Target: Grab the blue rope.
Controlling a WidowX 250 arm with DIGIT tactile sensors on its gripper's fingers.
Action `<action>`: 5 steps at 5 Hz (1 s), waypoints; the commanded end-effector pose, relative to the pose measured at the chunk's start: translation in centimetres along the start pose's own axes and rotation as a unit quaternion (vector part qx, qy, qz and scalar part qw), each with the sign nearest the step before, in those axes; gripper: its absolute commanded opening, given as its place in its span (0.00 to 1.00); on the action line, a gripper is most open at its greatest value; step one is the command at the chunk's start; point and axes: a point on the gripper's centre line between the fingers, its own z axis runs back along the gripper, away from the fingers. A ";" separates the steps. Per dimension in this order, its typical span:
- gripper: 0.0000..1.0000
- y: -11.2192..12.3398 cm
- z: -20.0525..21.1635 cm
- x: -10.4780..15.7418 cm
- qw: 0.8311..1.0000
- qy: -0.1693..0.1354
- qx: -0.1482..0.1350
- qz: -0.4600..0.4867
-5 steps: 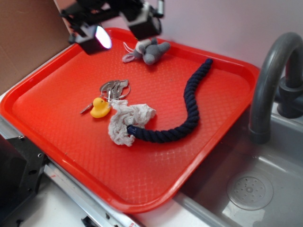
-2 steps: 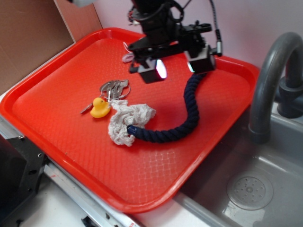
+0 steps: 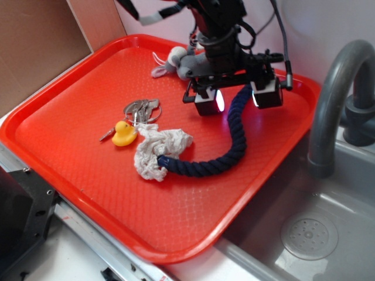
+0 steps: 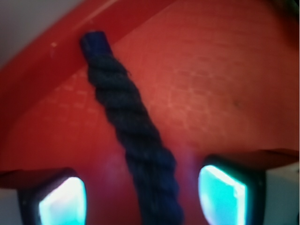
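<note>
The black robot gripper [image 3: 239,99] hangs over the far right part of the red plastic tray [image 3: 70,117], its jaws spread wide with one glowing fingertip pad [image 3: 219,101] on each side of the thick dark navy twisted rope [image 3: 237,137]. The wrist view shows it well: the rope [image 4: 136,136] runs straight up the middle between the two lit pads [image 4: 61,204], and neither pad touches it. Nothing is held. The rope lies flat on the tray, its far end by the tray's far right rim, its body curving toward the near side and then left, where the brighter blue capped end [image 3: 162,160] rests against the crumpled off-white rag [image 3: 155,149]. Just left of the rag sits the small yellow rubber duck [image 3: 123,133], and beyond it a bunch of metal keys on a ring [image 3: 142,109]. The grey plush mouse [image 3: 176,61] lies at the far edge, just behind the arm. On the right, outside the tray, stand a grey curved faucet [image 3: 331,99] and sink basin [image 3: 310,234].
</note>
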 end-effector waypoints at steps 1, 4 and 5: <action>0.00 -0.4 -0.8 0.4 1.000 0.007 0.020 -0.010; 0.00 0.6 4.5 0.0 1.000 -0.007 0.021 -0.021; 0.00 1.3 8.5 0.2 0.998 0.028 -0.005 -0.064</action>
